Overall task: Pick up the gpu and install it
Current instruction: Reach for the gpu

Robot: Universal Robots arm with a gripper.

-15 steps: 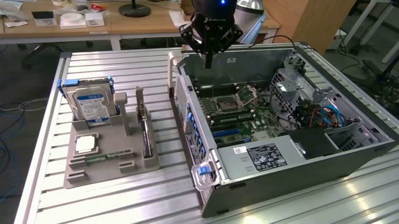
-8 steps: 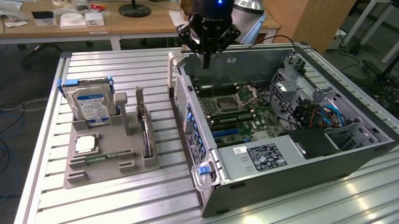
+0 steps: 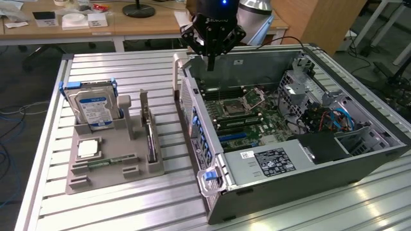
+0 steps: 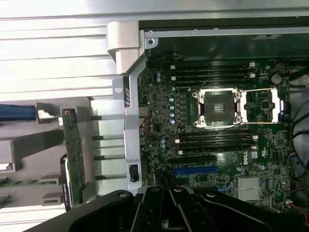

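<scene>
Scene: One robot arm works over one open desktop computer case [image 3: 308, 185] that lies on its side on a slatted aluminium table [image 3: 128, 211].

Gripper: One black gripper [image 3: 210, 62] hangs above the case's far rim in the exterior view. Its two fingers are pressed together on nothing. The wrist view looks down past the gripper [image 4: 169, 205] onto the board inside.

The gpu: One card, the gpu [image 3: 152, 144], stands untouched on its long edge in a slot of the grey holder. It is on the side of the holder nearest the case, well apart from the gripper. The wrist view catches the gpu [image 4: 73, 154] edge-on, with a silver bracket at one end.

Holder: One grey parts holder [image 3: 109, 182] sits on the table just beside the case, to the exterior view's left.

Other parts in the holder: Three.
- One hard drive [image 3: 93, 109] with a blue-and-white label stands upright at the far end.
- One square processor chip [image 3: 86, 148] lies flat.
- One narrow green memory stick [image 3: 106, 162] lies just beside the chip.

Motherboard: One green motherboard [image 4: 159, 125] fills the floor of the case. It carries one processor socket [image 4: 217, 108] framed in silver, with dark memory slots on two sides of it. It also has one blue expansion slot [image 4: 195, 170].

Power supply: One silver power supply [image 3: 276, 161] with a black label sits at the near end of the case.

Cables: One bundle of blue cables [image 3: 337, 118] runs through the case on the exterior view's right.
</scene>
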